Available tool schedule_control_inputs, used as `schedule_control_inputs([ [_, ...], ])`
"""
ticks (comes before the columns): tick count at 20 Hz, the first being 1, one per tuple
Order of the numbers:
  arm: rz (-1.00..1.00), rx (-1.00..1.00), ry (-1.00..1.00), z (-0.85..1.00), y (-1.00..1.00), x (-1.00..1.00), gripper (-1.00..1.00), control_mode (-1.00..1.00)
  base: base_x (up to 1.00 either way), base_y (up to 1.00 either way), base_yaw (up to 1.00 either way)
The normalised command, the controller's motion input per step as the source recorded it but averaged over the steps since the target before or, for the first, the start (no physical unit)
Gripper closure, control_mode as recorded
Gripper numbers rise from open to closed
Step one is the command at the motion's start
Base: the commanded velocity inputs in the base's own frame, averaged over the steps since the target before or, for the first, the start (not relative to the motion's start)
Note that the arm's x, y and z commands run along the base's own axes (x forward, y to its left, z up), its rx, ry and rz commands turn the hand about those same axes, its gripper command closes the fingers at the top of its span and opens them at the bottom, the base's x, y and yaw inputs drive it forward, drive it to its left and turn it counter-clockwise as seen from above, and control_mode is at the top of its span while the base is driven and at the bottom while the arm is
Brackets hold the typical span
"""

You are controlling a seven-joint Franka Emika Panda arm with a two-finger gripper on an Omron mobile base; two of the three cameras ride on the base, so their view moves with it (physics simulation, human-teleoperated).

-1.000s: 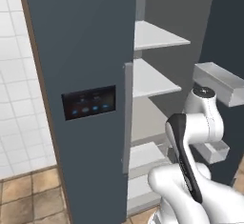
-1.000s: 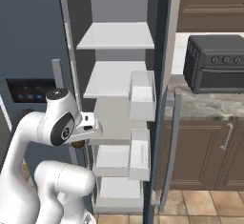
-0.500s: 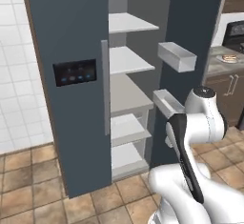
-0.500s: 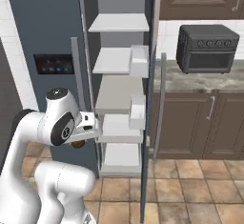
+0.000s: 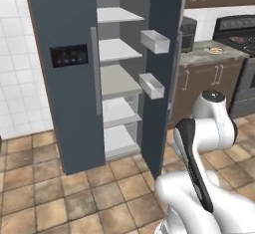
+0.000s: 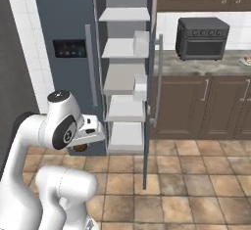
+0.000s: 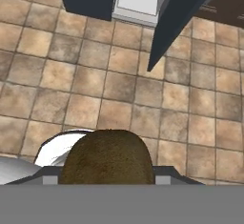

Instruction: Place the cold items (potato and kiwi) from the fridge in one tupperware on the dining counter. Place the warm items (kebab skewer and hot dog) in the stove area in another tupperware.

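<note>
1. Gripper [image 7: 107,182] holds a brown fuzzy kiwi [image 7: 106,157] between its fingers, jaws part-open around it.
2. The kiwi also shows under the hand in the right base view.
3. Tiled floor [image 7: 119,89] lies below the gripper.
4. Open fridge [image 6: 125,77] stands ahead of the gripper, shelves bare, door [image 5: 164,68] swung out.

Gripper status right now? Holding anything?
Gripper: closed on a brown, rough-skinned item, probably the kiwi or the potato; which one cannot be told.
</note>
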Motion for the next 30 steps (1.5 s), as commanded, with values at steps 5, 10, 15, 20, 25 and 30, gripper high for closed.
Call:
schedule_control_inputs([
  [5, 0.0, 0.0, 0.0, 0.0, 0.0, 0.0, 1.0, 1.0, -1.0, 0.24, 0.0],
  [10, 0.0, 0.0, 0.0, 0.0, 0.0, 0.0, 1.0, 1.0, -0.89, 0.35, -0.05],
  [15, 0.0, 0.0, 0.0, 0.0, 0.0, 0.0, 1.0, 1.0, -0.98, 0.03, -0.06],
  [20, 0.0, 0.0, 0.0, 0.0, 0.0, 0.0, 1.0, 1.0, -1.0, -0.04, -0.03],
  [25, 0.0, 0.0, 0.0, 0.0, 0.0, 0.0, 1.0, 1.0, -1.0, -0.22, 0.0],
  [30, 0.0, 0.0, 0.0, 0.0, 0.0, 0.0, 1.0, 1.0, -1.0, -0.64, 0.0],
])
